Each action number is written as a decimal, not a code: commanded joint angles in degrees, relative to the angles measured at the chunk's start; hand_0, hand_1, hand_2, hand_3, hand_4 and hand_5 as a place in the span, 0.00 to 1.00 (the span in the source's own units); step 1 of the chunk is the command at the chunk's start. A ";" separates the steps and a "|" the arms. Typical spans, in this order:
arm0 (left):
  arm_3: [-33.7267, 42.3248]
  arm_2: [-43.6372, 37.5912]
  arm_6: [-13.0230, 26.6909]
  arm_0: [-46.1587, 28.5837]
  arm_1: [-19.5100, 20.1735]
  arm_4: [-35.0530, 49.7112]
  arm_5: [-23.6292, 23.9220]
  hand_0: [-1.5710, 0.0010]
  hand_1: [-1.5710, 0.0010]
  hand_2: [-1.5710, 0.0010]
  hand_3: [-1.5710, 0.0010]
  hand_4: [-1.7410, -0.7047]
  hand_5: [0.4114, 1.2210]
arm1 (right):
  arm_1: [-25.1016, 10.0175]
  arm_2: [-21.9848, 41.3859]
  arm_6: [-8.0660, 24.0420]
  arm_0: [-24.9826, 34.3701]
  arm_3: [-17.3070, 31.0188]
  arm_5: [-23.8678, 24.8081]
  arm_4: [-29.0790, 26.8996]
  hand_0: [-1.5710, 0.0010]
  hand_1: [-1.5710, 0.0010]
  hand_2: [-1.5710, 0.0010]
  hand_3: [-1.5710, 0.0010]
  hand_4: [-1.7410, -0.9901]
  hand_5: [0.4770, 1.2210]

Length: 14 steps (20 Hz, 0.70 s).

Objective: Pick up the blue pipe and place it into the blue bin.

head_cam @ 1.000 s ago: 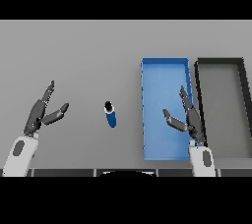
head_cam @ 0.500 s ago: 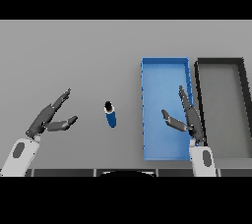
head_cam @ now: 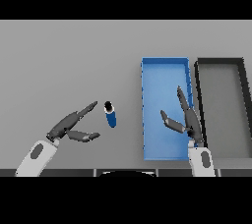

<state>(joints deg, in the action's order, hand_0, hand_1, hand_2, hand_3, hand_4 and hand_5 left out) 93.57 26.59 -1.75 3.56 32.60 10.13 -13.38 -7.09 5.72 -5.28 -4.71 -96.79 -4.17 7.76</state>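
Reaching over the grey surface (head_cam: 69,61) toward the blue pipe.
The blue bin (head_cam: 165,66) sits beside a dark bin (head_cam: 221,63) – the right robot hand (head_cam: 189,120) hangs released above the blue one; the left robot hand (head_cam: 66,126), fingers spread, is just left of the blue pipe (head_cam: 110,116) – not touching.

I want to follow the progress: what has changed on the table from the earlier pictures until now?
The left hand moved toward the blue pipe, its fingers open and now pointing at it, close but not touching. Nothing was grasped or released. The pipe, the blue bin, the dark bin and the right hand over the blue bin stayed as before.
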 commanded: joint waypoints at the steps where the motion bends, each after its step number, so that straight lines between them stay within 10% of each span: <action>1: -0.41 0.80 -0.35 0.11 -1.08 -0.62 0.08 1.00 1.00 1.00 1.00 0.61 0.04 | -0.04 -0.19 -0.01 -0.11 0.20 -0.07 -0.22 1.00 1.00 1.00 1.00 0.64 0.19; 14: -14.68 5.20 -2.36 9.35 -14.33 -6.61 1.05 1.00 1.00 1.00 1.00 0.64 0.04 | -0.33 -1.02 0.46 -1.48 -0.89 -0.18 -1.11 1.00 1.00 1.00 1.00 0.63 0.16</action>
<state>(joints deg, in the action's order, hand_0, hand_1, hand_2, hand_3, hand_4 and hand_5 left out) 78.90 31.80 -4.02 12.93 18.25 3.52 -12.32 -7.42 4.70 -4.78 -6.17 -97.68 -4.34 6.65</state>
